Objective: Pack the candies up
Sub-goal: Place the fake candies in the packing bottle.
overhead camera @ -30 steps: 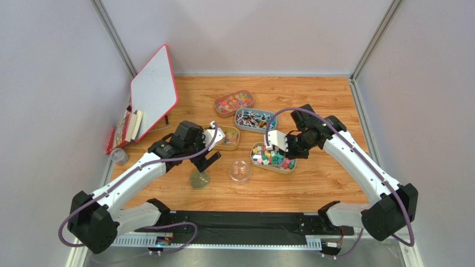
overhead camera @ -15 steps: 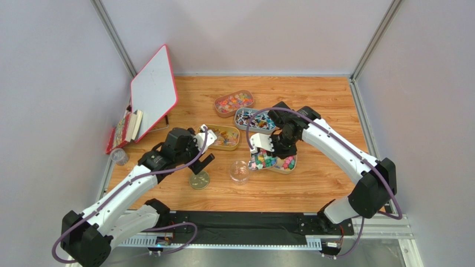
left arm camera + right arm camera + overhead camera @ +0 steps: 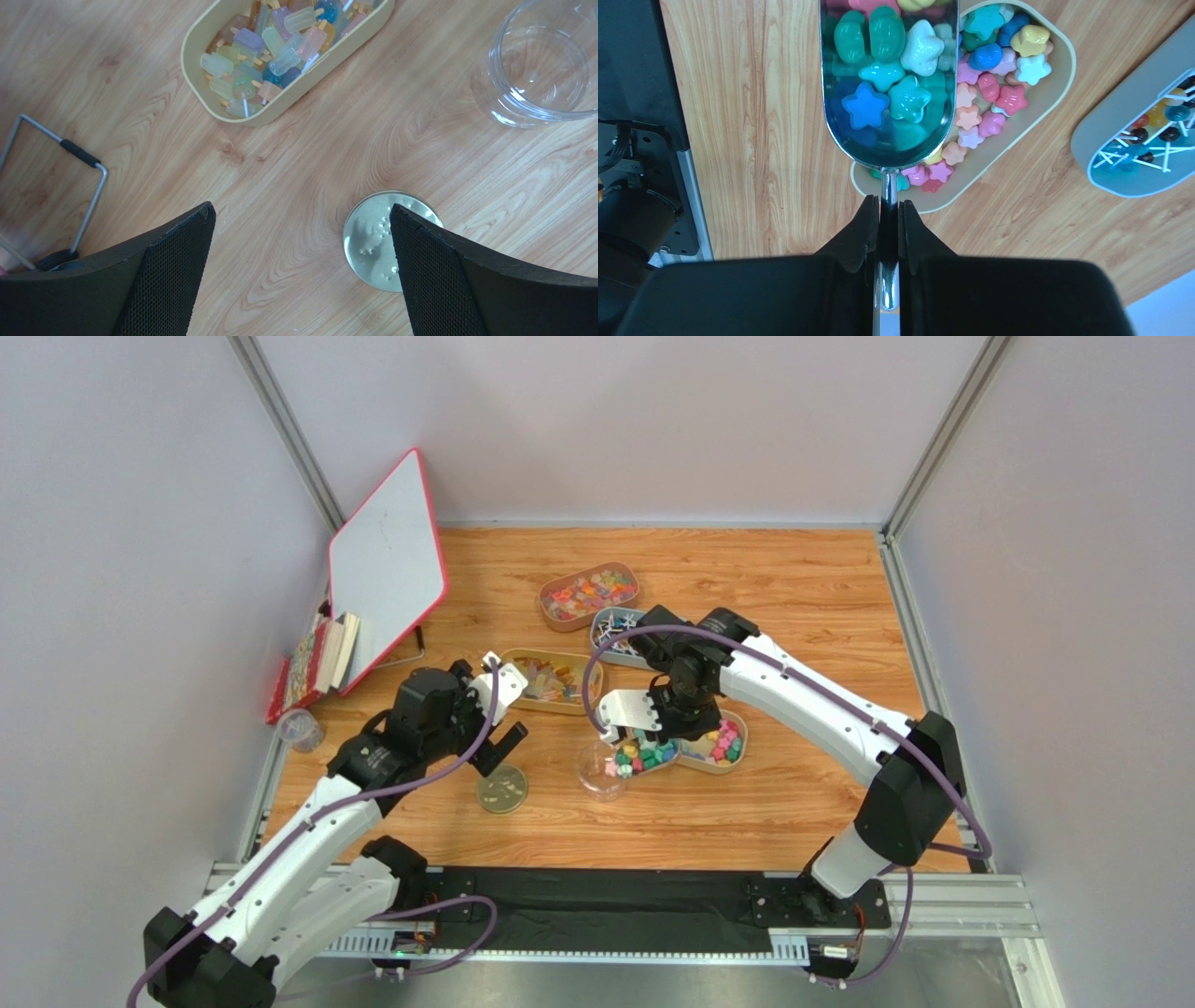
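My right gripper (image 3: 888,210) is shut on the thin handle of a metal scoop (image 3: 889,77). The scoop bowl carries green, teal, blue and white star-shaped candies (image 3: 878,70). It hovers over the left end of the tan tray (image 3: 1060,77), which is full of more bright star candies (image 3: 990,91). In the top view the right gripper (image 3: 648,717) sits just above and right of the clear jar (image 3: 601,770). My left gripper (image 3: 302,231) is open and empty over bare wood, its right finger next to the jar lid (image 3: 372,241).
A yellow tray of pastel candies (image 3: 281,49) lies behind the left gripper (image 3: 502,745), with the clear jar (image 3: 544,66) to its right. A grey tray of lollipops (image 3: 1144,140) and a brown tray of red-orange candies (image 3: 589,594) sit farther back. A whiteboard (image 3: 386,567) leans at far left.
The right arm has swung left with the loaded scoop, from over the star-candy tray toward the jar. The left arm has pulled back toward the near left, still open.
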Robot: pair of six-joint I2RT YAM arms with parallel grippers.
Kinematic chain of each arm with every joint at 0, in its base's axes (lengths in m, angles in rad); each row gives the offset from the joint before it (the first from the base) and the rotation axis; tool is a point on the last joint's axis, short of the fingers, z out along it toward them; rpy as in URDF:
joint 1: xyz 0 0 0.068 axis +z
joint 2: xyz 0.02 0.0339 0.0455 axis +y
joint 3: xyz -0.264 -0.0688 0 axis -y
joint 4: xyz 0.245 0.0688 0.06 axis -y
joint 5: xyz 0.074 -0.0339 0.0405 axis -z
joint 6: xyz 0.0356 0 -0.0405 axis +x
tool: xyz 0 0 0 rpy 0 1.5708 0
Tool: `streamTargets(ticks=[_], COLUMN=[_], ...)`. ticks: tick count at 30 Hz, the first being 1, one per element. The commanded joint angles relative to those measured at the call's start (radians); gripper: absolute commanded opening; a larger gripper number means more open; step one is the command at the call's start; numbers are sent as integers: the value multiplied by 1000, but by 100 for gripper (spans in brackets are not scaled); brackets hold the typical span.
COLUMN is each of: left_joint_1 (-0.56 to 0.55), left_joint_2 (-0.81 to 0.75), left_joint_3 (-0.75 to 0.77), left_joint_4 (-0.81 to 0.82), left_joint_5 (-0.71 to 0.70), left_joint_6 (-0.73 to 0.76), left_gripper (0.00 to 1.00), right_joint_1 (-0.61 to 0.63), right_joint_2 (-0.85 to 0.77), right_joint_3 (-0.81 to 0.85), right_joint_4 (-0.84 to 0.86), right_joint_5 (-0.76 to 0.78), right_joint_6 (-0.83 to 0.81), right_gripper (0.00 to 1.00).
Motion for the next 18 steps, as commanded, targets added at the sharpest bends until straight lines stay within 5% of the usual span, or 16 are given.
streamTargets(ticks=[1, 18], left_joint_1=[11, 18], left_joint_2=[-41, -65], left_joint_3=[-26, -5], left_joint_4=[61, 75], left_joint_5=[-33, -35], left_joint_6=[-13, -61], left_gripper=[100, 100], right_joint_1=[25, 93], right_joint_2=[4, 43], right_joint_3=[71, 110], right_joint_4=[-23, -77], right_joint_5=[87, 243], right_joint_6=[33, 106], right_gripper=[0, 0])
